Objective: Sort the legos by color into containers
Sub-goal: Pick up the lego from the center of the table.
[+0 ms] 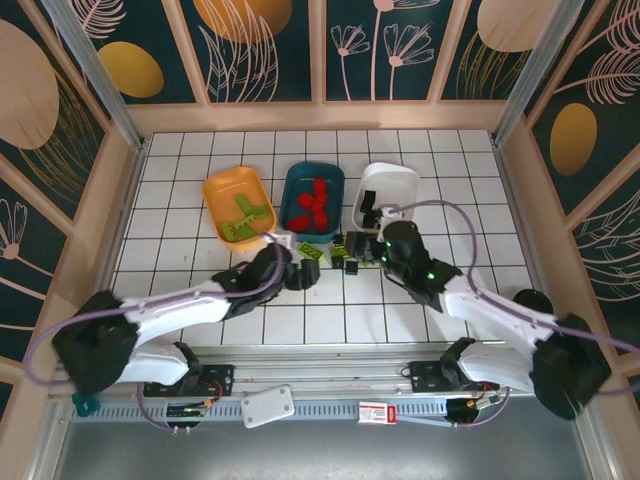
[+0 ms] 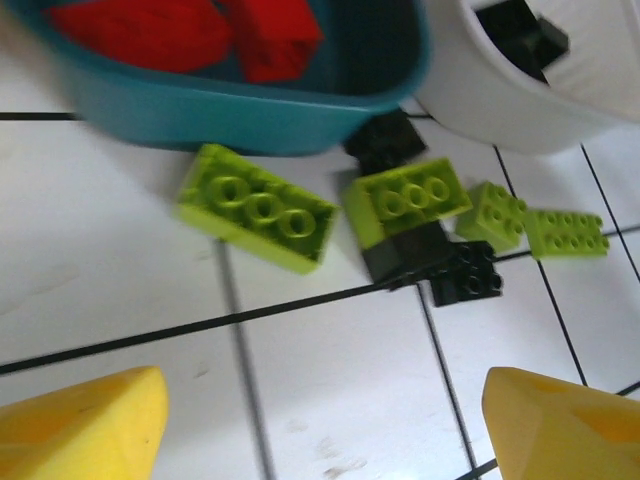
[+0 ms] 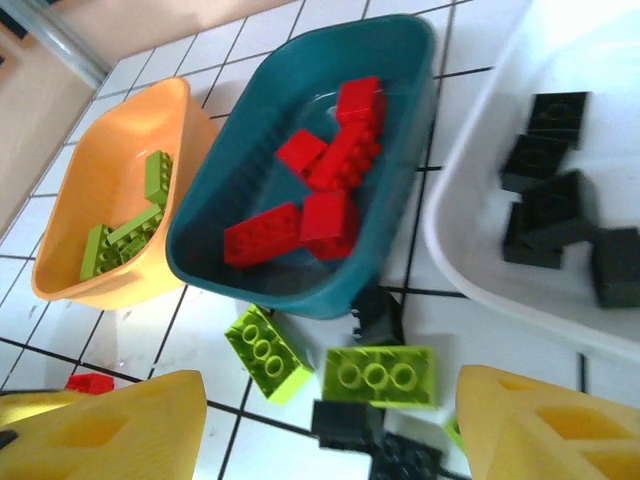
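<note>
Three containers stand in a row: an orange-yellow tray (image 1: 238,205) with lime legos (image 3: 120,235), a dark teal tray (image 1: 313,200) with red legos (image 3: 325,185), and a white tray (image 1: 385,192) with black legos (image 3: 550,205). Loose lime bricks (image 2: 258,207) (image 2: 405,198) and black bricks (image 2: 465,275) lie on the tiles just in front of the teal and white trays. One red brick (image 3: 90,382) lies in front of the orange-yellow tray. My left gripper (image 2: 320,430) hangs open just short of the loose bricks. My right gripper (image 3: 330,440) is open above them, holding nothing.
Wooden walls (image 1: 320,115) close in the white tiled table (image 1: 180,265) behind and beside the trays. Both arms reach in from the near edge and their grippers (image 1: 300,272) (image 1: 372,250) stand close together around the loose pile (image 1: 335,252).
</note>
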You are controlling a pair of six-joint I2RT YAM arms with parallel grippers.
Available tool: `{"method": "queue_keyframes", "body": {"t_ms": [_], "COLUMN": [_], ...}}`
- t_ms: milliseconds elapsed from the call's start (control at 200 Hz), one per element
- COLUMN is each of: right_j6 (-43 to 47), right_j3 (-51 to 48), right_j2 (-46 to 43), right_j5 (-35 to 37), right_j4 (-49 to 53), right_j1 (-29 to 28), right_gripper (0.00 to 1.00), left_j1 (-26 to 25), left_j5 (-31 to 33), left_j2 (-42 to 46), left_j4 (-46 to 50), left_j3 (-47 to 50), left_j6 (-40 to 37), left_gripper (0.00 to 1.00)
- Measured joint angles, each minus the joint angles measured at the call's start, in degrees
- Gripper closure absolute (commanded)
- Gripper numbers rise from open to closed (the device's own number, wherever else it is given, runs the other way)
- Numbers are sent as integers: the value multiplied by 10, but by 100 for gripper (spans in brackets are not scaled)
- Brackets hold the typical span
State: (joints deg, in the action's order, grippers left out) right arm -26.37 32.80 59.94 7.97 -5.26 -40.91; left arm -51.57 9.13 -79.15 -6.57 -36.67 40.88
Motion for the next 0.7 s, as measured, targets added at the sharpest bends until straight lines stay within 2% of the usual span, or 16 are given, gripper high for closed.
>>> {"method": "queue_keyframes", "body": {"t_ms": [80, 170, 295, 515, 621, 701], "right_j6": [-11, -22, -33, -45, -45, -45], "right_j3": [-21, -35, -49, -64, -65, -65], "right_j2": [-63, -119, -159, -183, -184, -186], "right_j5": [15, 28, 37, 40, 40, 40], "right_j4": [24, 45, 68, 96, 98, 99], "right_j1": [3, 6, 7, 7, 7, 7], "right_gripper": [32, 32, 32, 32, 32, 32], "left_j1": [-22, -36, -37, -36, -35, -34], "left_j5": [-4, -8, -3, 28, 40, 48], "left_j2": [-81, -146, -210, -249, -264, -280], "left_j4": [-9, -19, -22, 10, 23, 27], "left_j3": [-61, -115, -166, -209, -225, -234], "left_j6": [-17, -32, -39, -40, -42, -46], "left_gripper": [21, 29, 30, 28, 37, 39]}}
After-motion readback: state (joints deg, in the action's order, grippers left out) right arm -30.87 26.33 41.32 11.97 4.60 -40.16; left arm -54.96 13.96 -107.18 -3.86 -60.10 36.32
